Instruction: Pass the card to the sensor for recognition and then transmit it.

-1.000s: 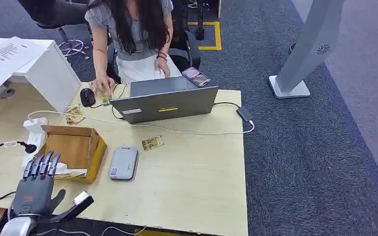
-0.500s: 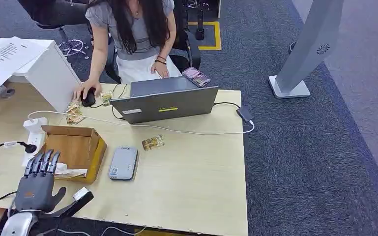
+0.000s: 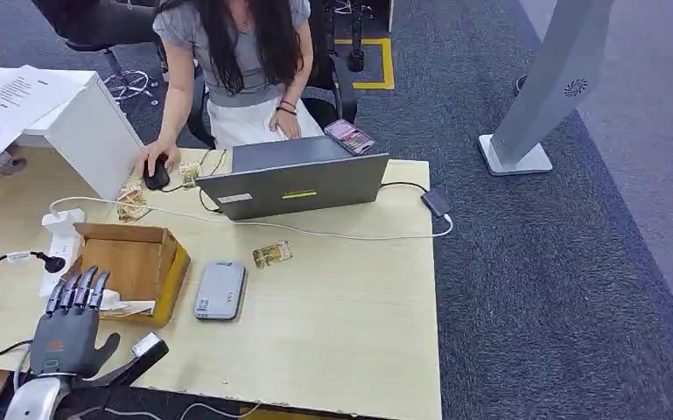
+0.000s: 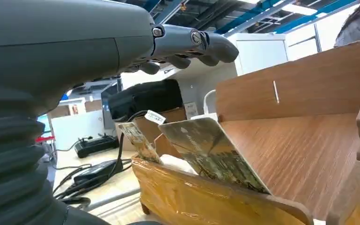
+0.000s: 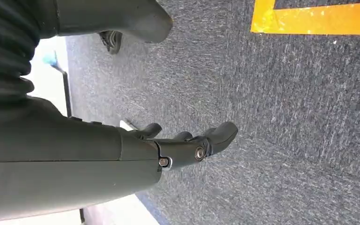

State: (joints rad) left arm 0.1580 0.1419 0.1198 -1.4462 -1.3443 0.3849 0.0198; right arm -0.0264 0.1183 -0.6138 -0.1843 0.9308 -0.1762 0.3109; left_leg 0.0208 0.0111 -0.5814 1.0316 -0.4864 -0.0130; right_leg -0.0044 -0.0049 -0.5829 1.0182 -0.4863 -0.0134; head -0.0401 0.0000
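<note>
Hovering at the near left corner of the worktop [image 3: 341,332], the left hand [image 3: 66,328] is raised palm-down with its fingers [image 3: 77,289] extended, slightly apart and holding nothing. Directly ahead of those fingers, at 12 o'clock, sits the wooden box [image 3: 136,262], the fingertips already past its near edge. In the left wrist view a card [image 4: 210,154] leans inside this box against the near wall, tilted rather than flat, its long axis running up from the box floor towards the rim; a second card [image 4: 138,140] stands beside it. The fingers are above and to the left of both, touching neither.

Judgement: the coming move turns on this relation. The card lies to the right of and below the fingers, so the hand needs to go right and down to take the raised edge.

The right hand [image 5: 187,145] hangs over the carpet [image 5: 285,117], fingers loosely apart and empty; the left hand is plainly the nearer.

To the right of the box, at 2 o'clock from the left hand, the grey sensor [image 3: 220,290] lies flat, with a loose card [image 3: 272,254] just beyond it. Beyond these stand a laptop [image 3: 293,179] and a seated person [image 3: 236,61] with one hand on a mouse [image 3: 156,172].
</note>
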